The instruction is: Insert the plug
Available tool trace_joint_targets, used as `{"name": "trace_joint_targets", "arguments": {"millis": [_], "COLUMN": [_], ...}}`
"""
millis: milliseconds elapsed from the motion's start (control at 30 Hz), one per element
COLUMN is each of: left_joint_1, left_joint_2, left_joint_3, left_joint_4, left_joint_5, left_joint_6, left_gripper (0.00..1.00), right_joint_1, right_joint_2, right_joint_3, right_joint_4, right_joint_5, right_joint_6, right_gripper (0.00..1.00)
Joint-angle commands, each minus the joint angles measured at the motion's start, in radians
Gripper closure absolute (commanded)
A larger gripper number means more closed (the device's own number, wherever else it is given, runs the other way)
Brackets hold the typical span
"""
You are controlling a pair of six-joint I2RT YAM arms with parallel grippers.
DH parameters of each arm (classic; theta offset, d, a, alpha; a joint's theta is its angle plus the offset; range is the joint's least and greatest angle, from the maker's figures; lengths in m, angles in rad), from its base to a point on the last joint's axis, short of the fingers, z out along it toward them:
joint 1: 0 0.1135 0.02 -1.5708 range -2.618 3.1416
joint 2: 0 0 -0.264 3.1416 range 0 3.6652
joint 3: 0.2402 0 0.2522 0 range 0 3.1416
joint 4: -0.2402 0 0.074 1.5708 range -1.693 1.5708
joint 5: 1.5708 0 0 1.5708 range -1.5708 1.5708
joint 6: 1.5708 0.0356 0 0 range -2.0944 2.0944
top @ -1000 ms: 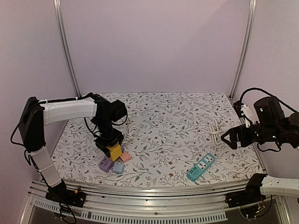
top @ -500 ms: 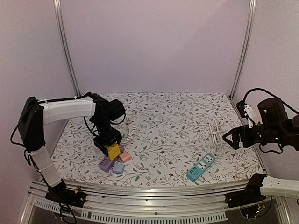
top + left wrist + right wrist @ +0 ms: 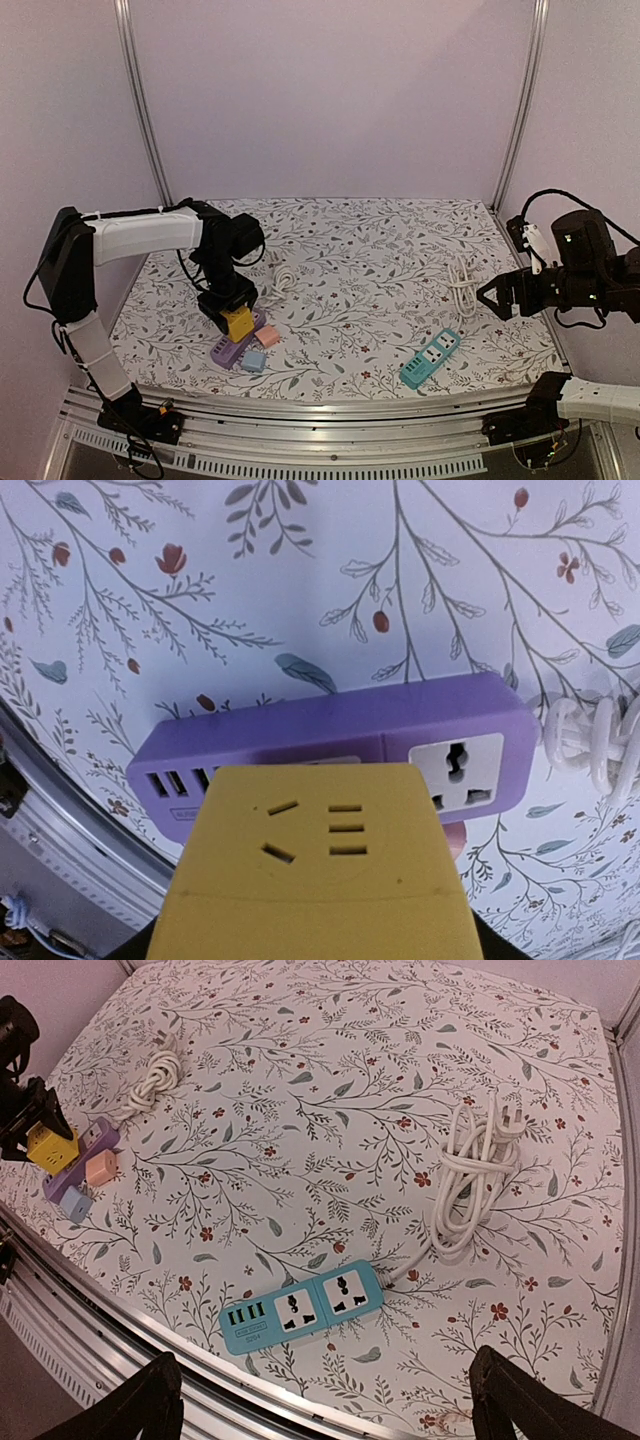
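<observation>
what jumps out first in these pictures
The left gripper holds a yellow adapter over a purple power strip at the near left. On the right, a teal power strip with its coiled white cord lies near the open right gripper.

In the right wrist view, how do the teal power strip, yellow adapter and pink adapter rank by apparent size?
1. Teal power strip, though nearest the camera.
2. Yellow adapter and pink adapter: nearly alike, not ranked.
</observation>
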Motion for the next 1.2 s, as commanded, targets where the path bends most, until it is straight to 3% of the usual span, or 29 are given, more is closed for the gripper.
{"name": "trace_joint_targets", "arguments": {"millis": [0,367,967,1167], "left_joint_1": [0.007,-0.090,-0.165,-0.167], "left_joint_2": [0.034,0.056,0.014,0.076], "left_joint_3": [-0.007,-0.012,-0.177,-0.191], "left_joint_4": [-0.016,-0.026,0.086,0.143], "left_joint_5": [-0.005,-0.004,-0.041,0.002], "left_joint_6": [0.018,-0.113,-0.351,-0.339], "left_gripper": [1.00,1.00,1.00,1.00], "right_joint_1": [0.003,0.003,0.003,0.002], "right_joint_2": [-0.008,0.007,0.023,0.034], "right_joint_3": [-0.009,0.004,-0.009,0.000], "right_joint_4": [-0.017,-0.022,-0.002,-0.004], "right_joint_5": [0.000,-0.003,-0.004,0.002], "right_joint_6": [0.005,-0.007,-0.023,-0.023], "right_gripper": [0.01,0.01,0.01,0.01]}}
